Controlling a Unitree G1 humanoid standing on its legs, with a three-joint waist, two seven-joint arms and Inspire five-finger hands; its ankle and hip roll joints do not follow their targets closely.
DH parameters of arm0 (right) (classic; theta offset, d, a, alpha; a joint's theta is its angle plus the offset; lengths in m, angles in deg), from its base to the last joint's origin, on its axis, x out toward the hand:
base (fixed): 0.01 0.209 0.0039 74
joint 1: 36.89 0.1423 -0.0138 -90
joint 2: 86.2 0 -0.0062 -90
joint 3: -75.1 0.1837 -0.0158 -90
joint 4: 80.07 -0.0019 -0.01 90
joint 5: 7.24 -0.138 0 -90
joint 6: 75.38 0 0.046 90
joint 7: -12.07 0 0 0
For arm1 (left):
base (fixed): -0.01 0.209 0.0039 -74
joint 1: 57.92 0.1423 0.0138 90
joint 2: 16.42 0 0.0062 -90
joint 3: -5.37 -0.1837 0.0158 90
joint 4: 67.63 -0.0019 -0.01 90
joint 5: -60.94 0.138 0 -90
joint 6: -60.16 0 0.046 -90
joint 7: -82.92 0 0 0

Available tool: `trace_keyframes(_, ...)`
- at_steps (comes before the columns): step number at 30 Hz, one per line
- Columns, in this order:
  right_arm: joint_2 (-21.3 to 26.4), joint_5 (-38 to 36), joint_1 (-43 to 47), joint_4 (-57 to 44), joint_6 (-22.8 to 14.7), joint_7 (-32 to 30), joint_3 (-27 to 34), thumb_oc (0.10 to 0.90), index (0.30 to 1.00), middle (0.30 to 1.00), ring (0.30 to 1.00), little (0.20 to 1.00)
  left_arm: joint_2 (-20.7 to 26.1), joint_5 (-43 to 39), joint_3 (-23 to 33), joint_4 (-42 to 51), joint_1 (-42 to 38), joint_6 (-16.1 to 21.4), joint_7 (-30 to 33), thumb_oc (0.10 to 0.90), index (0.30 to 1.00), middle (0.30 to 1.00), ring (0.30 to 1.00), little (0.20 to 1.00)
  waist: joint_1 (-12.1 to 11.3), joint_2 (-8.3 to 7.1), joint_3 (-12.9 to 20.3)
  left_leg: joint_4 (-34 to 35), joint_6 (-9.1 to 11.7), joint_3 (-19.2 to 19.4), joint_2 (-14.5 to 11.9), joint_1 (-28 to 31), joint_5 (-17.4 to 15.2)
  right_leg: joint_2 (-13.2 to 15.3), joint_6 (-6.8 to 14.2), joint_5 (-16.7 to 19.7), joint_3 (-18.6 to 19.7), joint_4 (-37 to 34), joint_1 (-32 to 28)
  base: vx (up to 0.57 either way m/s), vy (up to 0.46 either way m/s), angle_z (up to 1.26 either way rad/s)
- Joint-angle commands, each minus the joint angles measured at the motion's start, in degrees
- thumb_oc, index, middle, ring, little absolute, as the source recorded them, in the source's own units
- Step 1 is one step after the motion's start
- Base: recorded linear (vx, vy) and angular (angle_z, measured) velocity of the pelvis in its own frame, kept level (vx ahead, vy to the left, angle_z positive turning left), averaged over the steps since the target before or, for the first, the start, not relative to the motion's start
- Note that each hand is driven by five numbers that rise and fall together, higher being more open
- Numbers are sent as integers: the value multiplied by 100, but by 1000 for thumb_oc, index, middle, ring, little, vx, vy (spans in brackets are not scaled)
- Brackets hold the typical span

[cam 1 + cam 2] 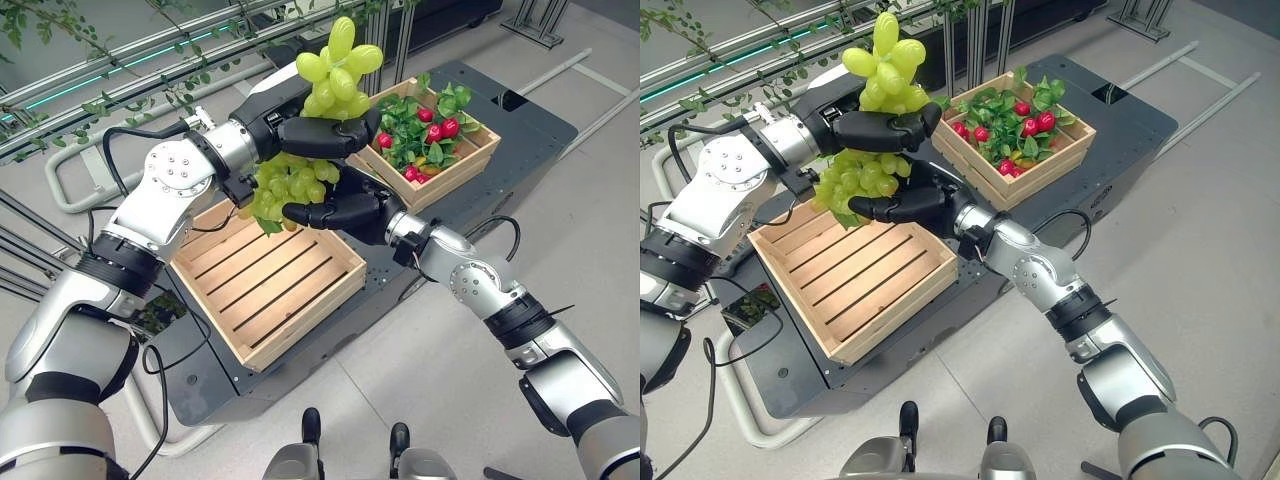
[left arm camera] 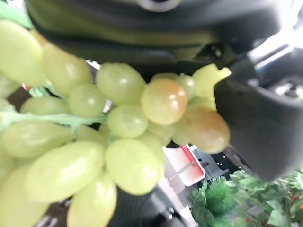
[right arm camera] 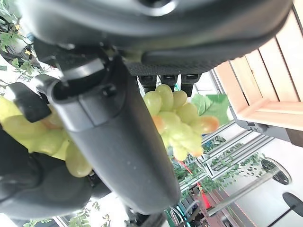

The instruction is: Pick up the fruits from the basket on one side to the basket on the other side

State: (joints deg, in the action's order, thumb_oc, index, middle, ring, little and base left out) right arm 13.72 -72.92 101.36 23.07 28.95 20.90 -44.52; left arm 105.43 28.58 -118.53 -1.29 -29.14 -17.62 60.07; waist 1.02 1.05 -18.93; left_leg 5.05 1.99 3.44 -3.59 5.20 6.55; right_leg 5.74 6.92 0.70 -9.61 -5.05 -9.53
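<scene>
Bunch of green grapes (image 1: 300,180) held up in the air between both hands, above the gap between the two wooden crates.

Left hand (image 1: 300,128) on the upper side of the bunch, fingers (image 1: 345,135) curled over it and clamped on the stem region; a smaller cluster (image 1: 340,60) sticking up past the fingers, the bulk of the bunch hanging below them. In the left wrist view, grapes (image 2: 118,142) pressed right against the dark palm, thumb (image 2: 265,127) closing in beside them.

Right hand (image 1: 345,210) just under the left, open fingers (image 1: 310,213) reaching around the hanging part from the side, touching the grapes. In the right wrist view, grapes (image 3: 177,118) seen past the thumb (image 3: 113,142), a green leaf (image 3: 210,106) beside them. Grasp not clearly closed: fingers look mostly straight, open around the grapes rather than clenched.

Slatted wooden crate (image 1: 265,275) below and toward the left-arm side of the fingers, resting on the dark desk (image 1: 520,125). Second wooden crate (image 1: 470,160) beyond the fingertips on the right-arm side, holding green foliage (image 1: 420,135) and small red fruits (image 1: 440,128). Grapes touching neither crate.
</scene>
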Motion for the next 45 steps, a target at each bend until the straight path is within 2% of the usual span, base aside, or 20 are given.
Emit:
trace_keyframes(1, -615, -412, 247, 137, -1078, 214, -15, 800, 900, 900, 900, 900, -575, -555, -152, -758, -492, 469, -5, 400, 300, 300, 300, 300, -113, 55, 1694, -5, 147, -20, 94, 294, -660, 150, -131, 90, -27, 5, 16, 0, 0, 0)
trace_keyframes(9, -787, -544, 325, 130, -1224, 197, 67, 800, 900, 900, 900, 900, -789, -944, -25, -1070, -337, 517, -250, 400, 300, 300, 300, 300, -90, 62, 1720, -5, 145, -17, 86, 331, -689, 148, -131, 82, 10, 5, 0, 0, 0, 0)
trace_keyframes(13, -969, -484, 339, 292, -1542, 76, 94, 800, 900, 900, 900, 900, -1045, -1253, 114, -1113, -204, 537, -351, 400, 300, 300, 300, 300, -89, 53, 1730, -5, 149, -10, 73, 345, -689, 144, -145, 90, 31, 5, -7, 0, 0, 0)
trace_keyframes(20, -1160, -605, 366, 482, -1554, 15, 134, 800, 900, 900, 900, 900, -1282, -1396, 242, -1136, -114, 638, -375, 400, 300, 300, 300, 300, -86, 41, 1735, -5, 153, -7, 61, 354, -698, 143, -155, 95, 47, 5, -10, 0, 0, 0)
trace_keyframes(22, -1192, -654, 368, 508, -1577, 5, 137, 485, 427, 427, 427, 427, -1316, -1387, 253, -1117, -109, 647, -359, 400, 300, 300, 300, 300, -90, 37, 1729, -5, 152, -10, 59, 356, -696, 143, -158, 99, 50, 5, -12, 0, 0, 0)
trace_keyframes(23, -1236, -708, 369, 541, -1603, -5, 151, 400, 300, 300, 300, 300, -1361, -1388, 261, -1095, -116, 649, -337, 400, 300, 300, 300, 300, -90, 34, 1722, -5, 150, -11, 58, 357, -699, 144, -160, 101, 51, 5, -11, 0, 0, 0)
trace_keyframes(29, -1231, -724, 422, 642, -1632, -42, 185, 400, 300, 300, 300, 300, -1386, -1346, 290, -1081, -145, 613, -177, 400, 300, 300, 300, 300, -94, 24, 1718, -5, 151, -15, 53, 353, -707, 150, -157, 101, 48, 5, -3, 0, 0, 0)
trace_keyframes(30, -1234, -715, 415, 637, -1647, -60, 185, 400, 300, 300, 300, 300, -1383, -1337, 301, -1086, -138, 594, -144, 482, 422, 422, 422, 422, -93, 24, 1714, -5, 151, -17, 50, 356, -711, 150, -159, 98, 49, 5, -6, 0, 0, 0)
trace_keyframes(31, -1230, -709, 407, 638, -1662, -78, 192, 400, 300, 300, 300, 300, -1375, -1309, 313, -1101, -129, 565, -106, 582, 573, 573, 573, 573, -93, 24, 1712, -5, 151, -19, 50, 360, -714, 150, -159, 98, 50, 5, -8, 0, 0, 0)
trace_keyframes(32, -1235, -698, 397, 630, -1663, -102, 213, 400, 300, 300, 300, 300, -1382, -1246, 336, -1114, -100, 535, -80, 780, 869, 869, 869, 869, -93, 23, 1710, -5, 149, -22, 52, 361, -716, 147, -160, 94, 53, 5, -9, 0, 0, 0)
trace_keyframes(33, -1245, -685, 399, 642, -1671, -119, 228, 400, 300, 300, 300, 300, -1381, -1218, 336, -1124, -87, 489, -14, 800, 900, 900, 900, 900, -96, 24, 1710, -5, 152, -24, 51, 361, -714, 145, -160, 94, 54, 5, -11, 0, 0, 0)
trace_keyframes(38, -1228, -702, 436, 688, -1652, -153, 280, 400, 300, 300, 300, 300, -1339, -1115, 420, -1258, -49, 448, 318, 800, 900, 900, 900, 900, -105, 22, 1721, -5, 159, -29, 43, 355, -708, 144, -156, 95, 54, 5, -2, 0, 0, 0)
trace_keyframes(42, -1194, -682, 378, 728, -1710, -163, 331, 400, 300, 300, 300, 300, -1307, -1102, 564, -1413, 18, 522, 637, 800, 900, 900, 900, 900, -102, 17, 1719, -5, 166, -12, 29, 353, -698, 143, -153, 104, 46, 5, 4, 0, 0, 0)
trace_keyframes(45, -1177, -604, 262, 741, -1824, -234, 447, 400, 300, 300, 300, 300, -1285, -921, 772, -1547, 141, 736, 1198, 800, 900, 900, 900, 900, -83, 9, 1723, -5, 178, 6, 10, 351, -693, 139, -152, 109, 56, 5, 20, 0, 0, 0)
